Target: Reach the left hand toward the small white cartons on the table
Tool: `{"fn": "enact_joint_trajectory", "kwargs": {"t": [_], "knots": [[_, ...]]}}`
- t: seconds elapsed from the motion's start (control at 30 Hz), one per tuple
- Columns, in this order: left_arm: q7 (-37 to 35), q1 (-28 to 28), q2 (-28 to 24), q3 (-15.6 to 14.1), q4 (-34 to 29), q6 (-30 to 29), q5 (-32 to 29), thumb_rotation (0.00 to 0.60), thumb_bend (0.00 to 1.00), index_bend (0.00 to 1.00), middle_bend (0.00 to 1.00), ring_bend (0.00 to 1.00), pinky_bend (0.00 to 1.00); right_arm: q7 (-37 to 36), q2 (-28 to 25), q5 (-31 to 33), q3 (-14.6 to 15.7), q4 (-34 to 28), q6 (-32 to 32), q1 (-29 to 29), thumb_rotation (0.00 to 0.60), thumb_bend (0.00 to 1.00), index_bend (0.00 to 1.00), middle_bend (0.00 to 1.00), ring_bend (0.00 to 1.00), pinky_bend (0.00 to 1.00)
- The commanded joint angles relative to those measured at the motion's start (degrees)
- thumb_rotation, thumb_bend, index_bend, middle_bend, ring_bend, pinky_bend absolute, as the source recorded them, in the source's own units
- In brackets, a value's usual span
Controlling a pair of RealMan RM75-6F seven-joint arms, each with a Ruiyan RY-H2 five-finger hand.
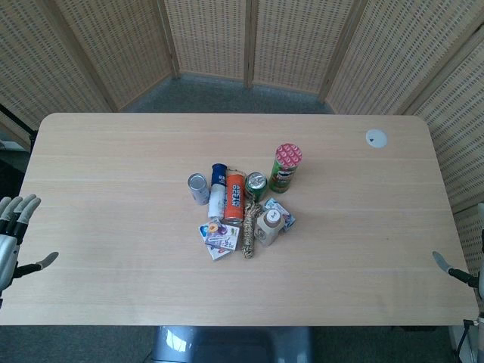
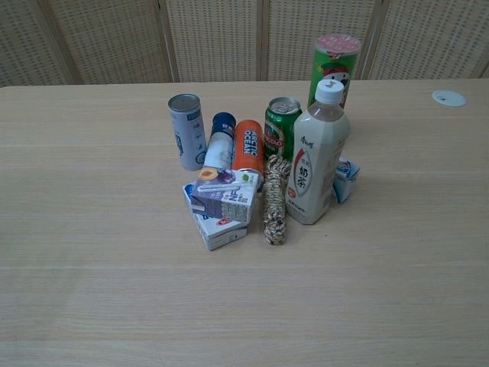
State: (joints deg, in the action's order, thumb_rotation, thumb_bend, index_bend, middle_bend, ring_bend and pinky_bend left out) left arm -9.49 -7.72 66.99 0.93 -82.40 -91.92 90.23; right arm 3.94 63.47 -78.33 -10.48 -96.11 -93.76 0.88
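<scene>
Reach not begun: left hand (image 1: 15, 227), fingers spread and empty, sits at the table's (image 1: 113, 151) left edge, well apart from the small white cartons (image 1: 218, 237); right hand is open at the right edge.

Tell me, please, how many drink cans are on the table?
2 upright: a silver can at the cluster's left end and a green can beside the tall green tube. The lying orange container may be a third.
</scene>
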Motion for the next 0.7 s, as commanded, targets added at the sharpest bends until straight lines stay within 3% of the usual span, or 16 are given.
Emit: {"fn": "enact_joint_trajectory", "kwargs": {"t": [0.03,0.2,0.4,0.57,0.7], "knots": [[0.06,0.02,0.04,0.04,0.13,0.25,0.08,0.600,0.00,0.00,0.00,0.00,0.00,-0.35,-0.17,-0.14,0.17,-0.19,0.49,0.02,0.477,0.00,0.00,0.00,0.00,0.00],[0.74,-0.66,0.27,-0.03,0.60,1.35,1.07,0.600,0.00,0.00,0.00,0.00,0.00,-0.80,-0.40,-0.02,0.27,-0.34,1.10,-0.01,0.475,0.00,0.00,0.00,0.00,0.00],[4.48,-6.06,-0.33,-0.06,-1.71,8.80,3.86,0.600,0.00,0.00,0.00,0.00,0.00,-1.22,-0.54,0.02,0.36,-0.78,2.07,0.22,0.476,0.00,0.00,0.00,0.00,0.00],[10.88,-14.14,-0.94,1.02,-10.78,20.83,4.73,0.600,0.00,0.00,0.00,0.00,0.00,-1.30,-0.71,-0.23,0.71,-1.09,2.75,0.31,0.477,0.00,0.00,0.00,0.00,0.00],[20.02,-20.40,0.70,3.18,-18.52,32.33,-0.61,0.600,0.00,0.00,0.00,0.00,0.00,-1.48,-1.31,-0.31,1.14,-1.21,3.71,0.37,0.477,0.00,0.00,0.00,0.00,0.00]]}}
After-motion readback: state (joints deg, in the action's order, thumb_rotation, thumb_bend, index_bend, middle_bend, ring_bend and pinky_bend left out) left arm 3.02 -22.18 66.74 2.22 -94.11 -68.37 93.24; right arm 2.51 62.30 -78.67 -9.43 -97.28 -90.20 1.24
